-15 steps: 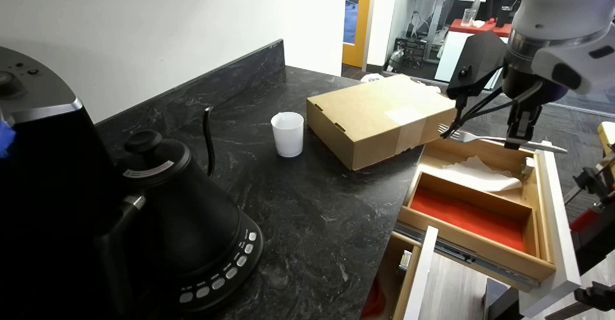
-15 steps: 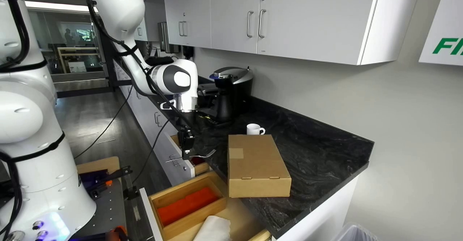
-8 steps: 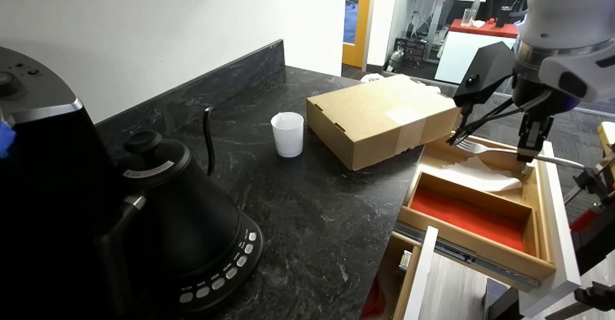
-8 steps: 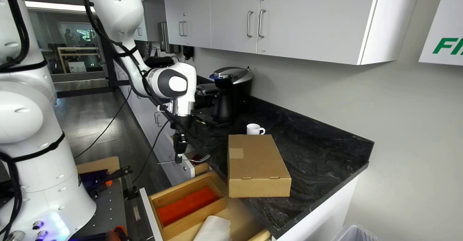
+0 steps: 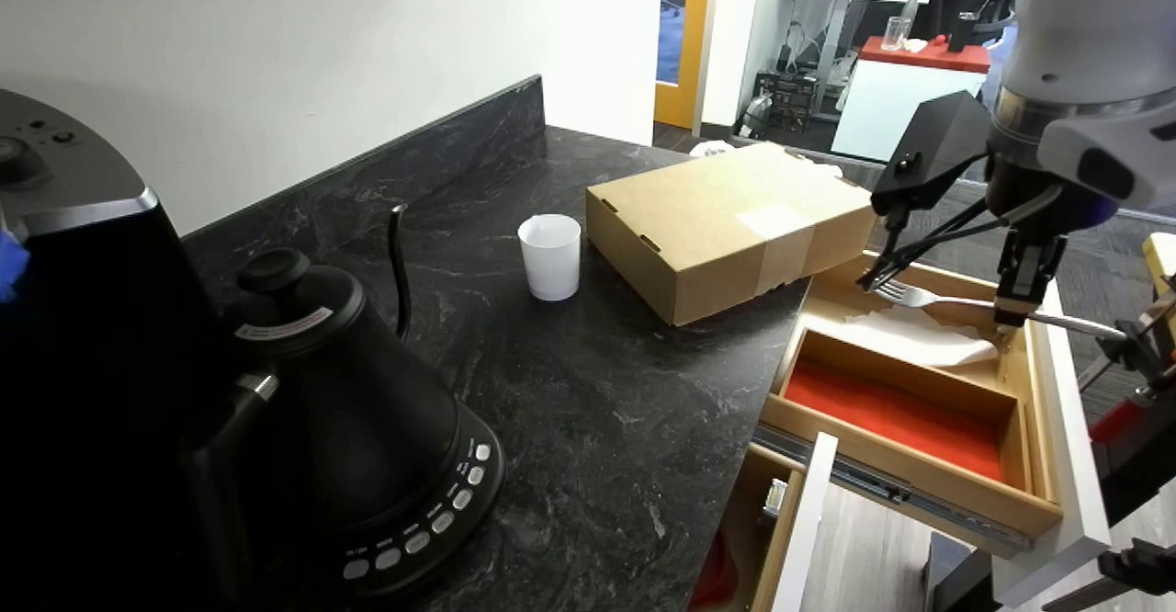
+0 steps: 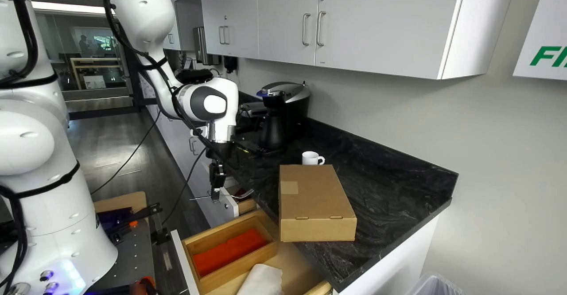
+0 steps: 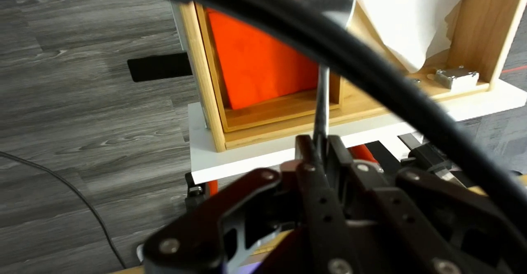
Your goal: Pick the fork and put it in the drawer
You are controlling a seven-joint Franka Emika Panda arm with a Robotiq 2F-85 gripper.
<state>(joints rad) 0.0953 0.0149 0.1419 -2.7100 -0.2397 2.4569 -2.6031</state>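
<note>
My gripper (image 7: 320, 144) is shut on the handle of the slender silvery fork (image 7: 323, 93). In an exterior view the gripper (image 5: 1013, 313) holds the fork (image 5: 963, 301) roughly level, tines toward the box. The fork (image 6: 242, 196) and gripper (image 6: 215, 195) also show in an exterior view. The open drawer (image 5: 896, 419) has wooden sides and a red-orange floor; it shows too in an exterior view (image 6: 230, 253). In the wrist view the fork lies over the red compartment (image 7: 259, 68), and the fingertips over the white front panel. A cable hides part of the fork's neck.
A cardboard box (image 5: 726, 217) sits at the counter's edge beside the drawer. A white cup (image 5: 551, 258) and a black kettle (image 5: 340, 410) stand on the counter. White paper (image 5: 919, 336) lies in the drawer's other part. Another drawer (image 5: 808, 520) stands partly open.
My gripper has moved with the fork, down and right in an exterior view, left and slightly down in an exterior view. The drawer, box and cup have not moved.
</note>
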